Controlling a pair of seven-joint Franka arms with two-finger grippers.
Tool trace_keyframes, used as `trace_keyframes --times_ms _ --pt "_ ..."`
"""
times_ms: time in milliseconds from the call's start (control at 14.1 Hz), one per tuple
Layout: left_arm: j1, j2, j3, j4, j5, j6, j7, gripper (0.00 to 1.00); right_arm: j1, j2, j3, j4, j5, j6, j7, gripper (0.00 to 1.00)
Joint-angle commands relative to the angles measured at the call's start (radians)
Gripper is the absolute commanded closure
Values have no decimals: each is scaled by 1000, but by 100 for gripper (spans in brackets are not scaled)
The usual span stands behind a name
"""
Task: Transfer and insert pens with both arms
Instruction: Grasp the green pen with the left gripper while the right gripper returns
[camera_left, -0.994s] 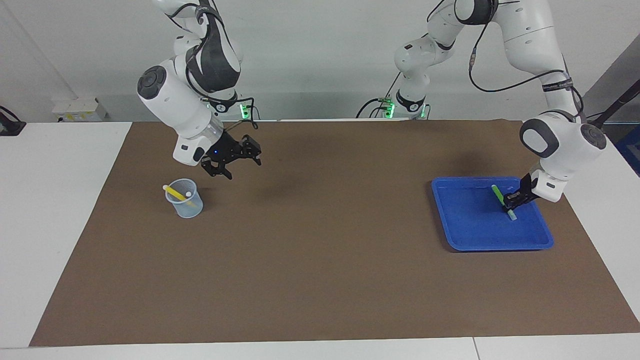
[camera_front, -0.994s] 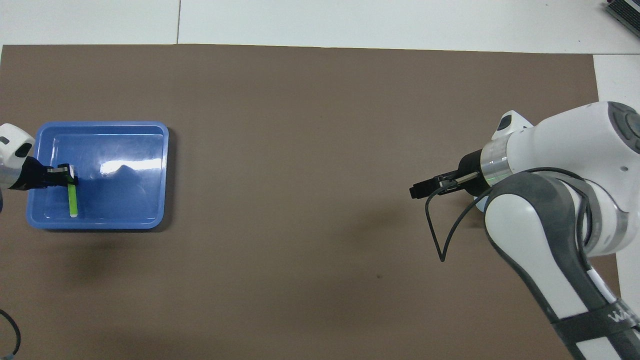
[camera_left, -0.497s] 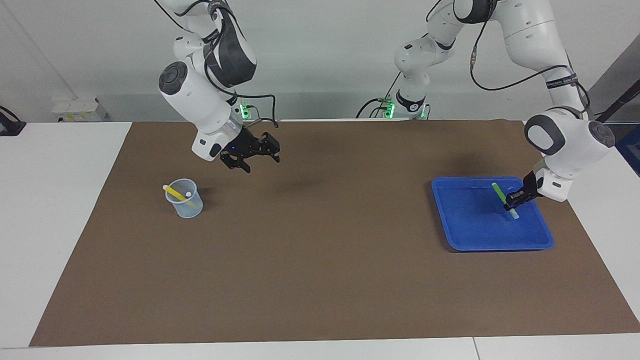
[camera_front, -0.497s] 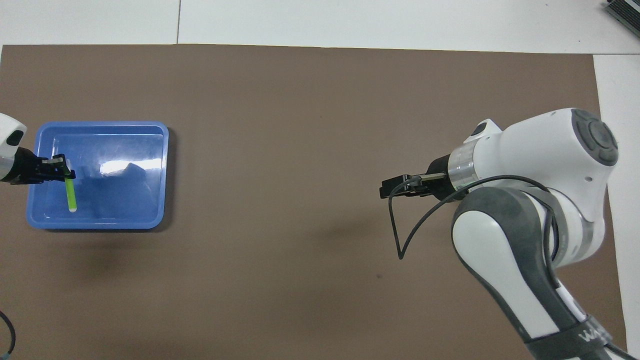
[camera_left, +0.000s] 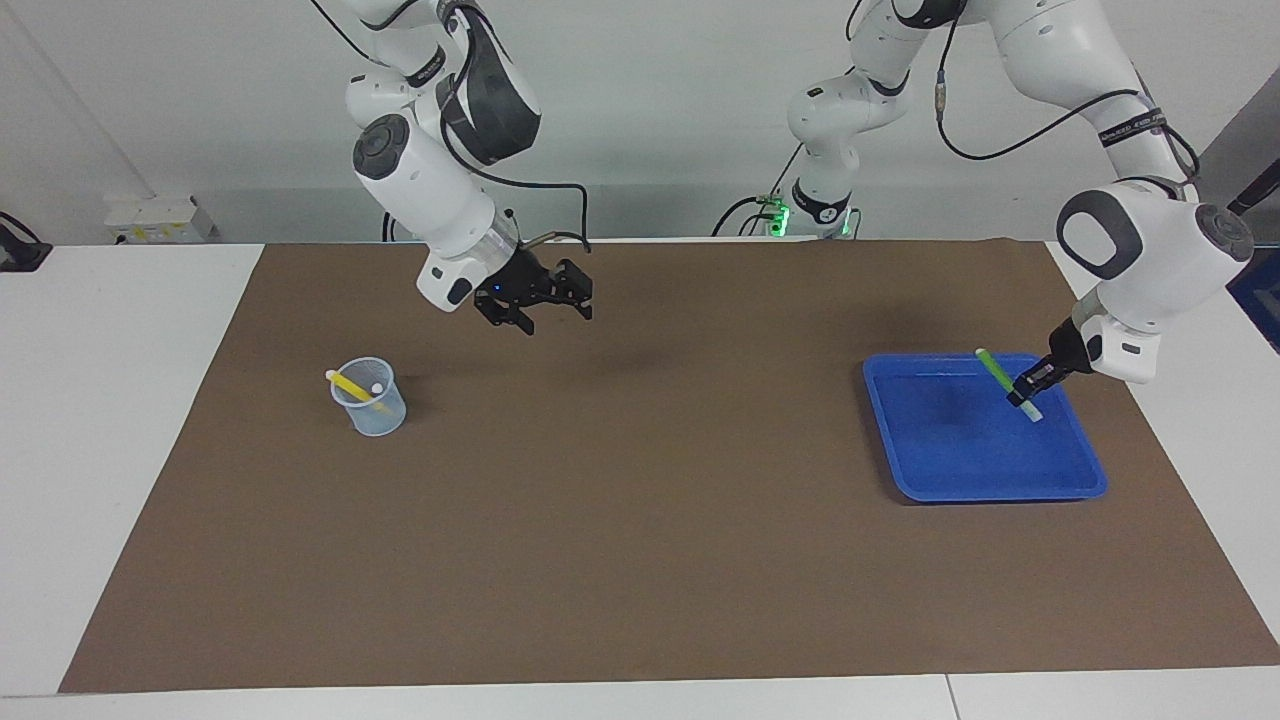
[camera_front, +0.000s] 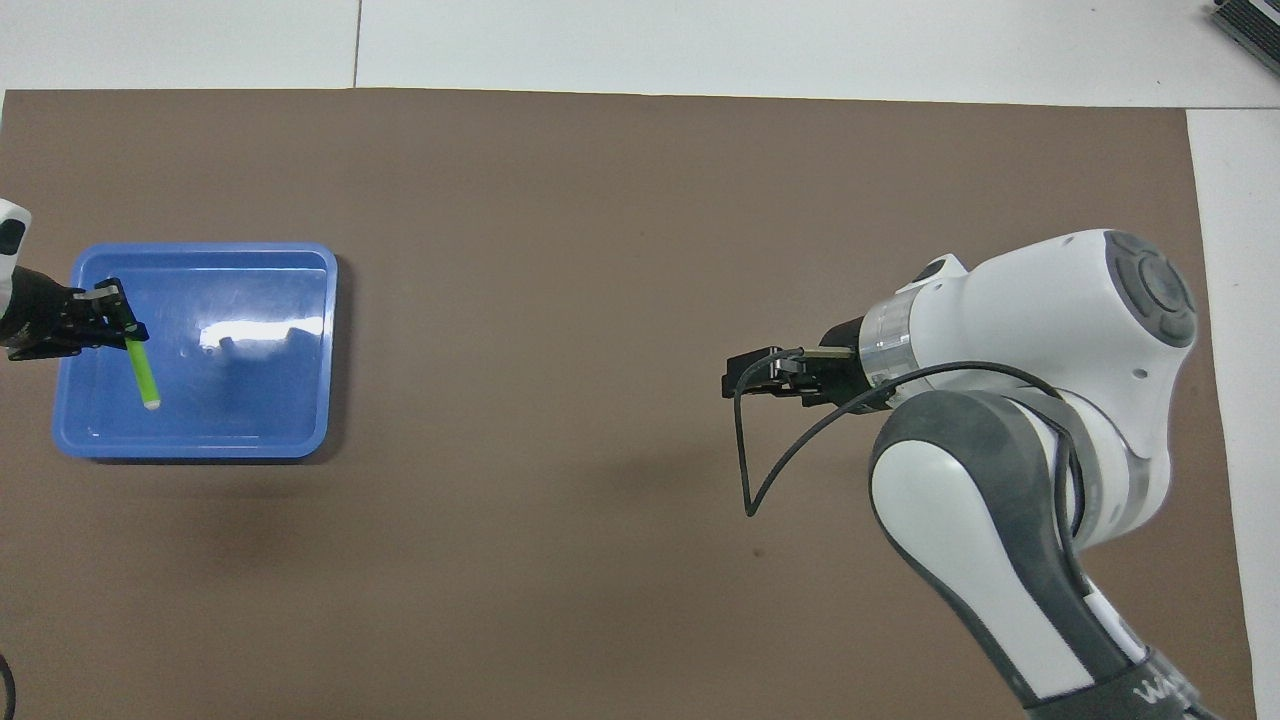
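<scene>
Left gripper (camera_left: 1027, 389) clamped on green pen (camera_left: 994, 371), raised over blue tray (camera_left: 960, 480) at the facing view's three o'clock, right gripper (camera_left: 553, 305) spread wide, empty, above brown mat (camera_left: 640, 560), yellow pen (camera_left: 350, 383) in clear cup (camera_left: 370, 412) at nine o'clock.

White table (camera_left: 120, 420) – brown mat (camera_left: 640, 540), blue tray (camera_left: 905, 470), clear cup (camera_left: 372, 410)

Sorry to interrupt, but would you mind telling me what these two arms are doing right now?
The left tool is shut on the green pen and holds it tilted in the air over the blue tray. The right tool is open and empty, raised over the brown mat near the clear cup. The yellow pen already stands in that cup, at the right arm's end of the table.
</scene>
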Motion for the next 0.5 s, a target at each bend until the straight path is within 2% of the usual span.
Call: trace_keyframes --times_ms 0,142,426 --pt "-27 -35 2 35 -4 -88 -130 100 -5 -10 6 -3 80 9 55 0" --pt "-39 -52 -7 45 -37 -117 -237 100 -3 -9 6 -3 169 64 107 0" --pt "-62 -104 -38 48 -110 -144 -467 100 113 0 6 -9 191 225 246 0"
